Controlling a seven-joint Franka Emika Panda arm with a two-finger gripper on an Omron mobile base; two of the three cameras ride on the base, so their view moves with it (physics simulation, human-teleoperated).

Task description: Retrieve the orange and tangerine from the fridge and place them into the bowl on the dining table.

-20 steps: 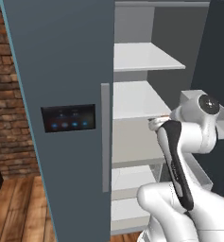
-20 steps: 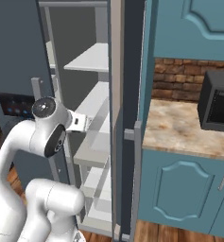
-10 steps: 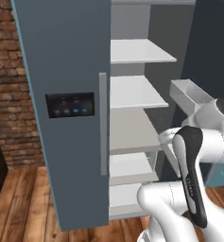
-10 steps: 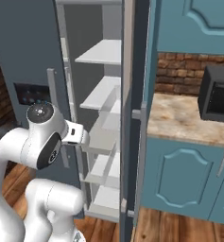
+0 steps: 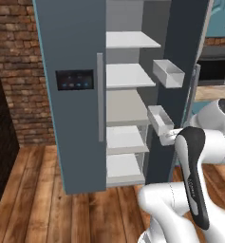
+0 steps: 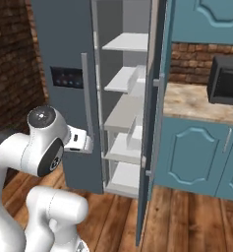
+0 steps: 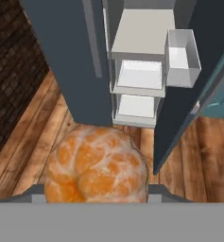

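Between the fingers of the tool (image 7: 97,191) sits a segmented, shaded orange fruit, judged to be the tangerine (image 7: 96,163), clenched firmly and out of the fridge (image 5: 71,95). Over the last second both base views have slid back and sideways, so the base has driven away. The fridge now stands farther off, and its white shelves (image 5: 128,76) look bare. That suggests the carry to the bowl on the dining table is under way. Neither bowl nor orange can be placed from these pictures. The open right door (image 5: 180,71) with its bins (image 5: 168,73) juts toward the arm on the right, and the counter (image 6: 201,101) lies beyond it. The wooden floor (image 5: 47,190) to the near left offers free room for turning.
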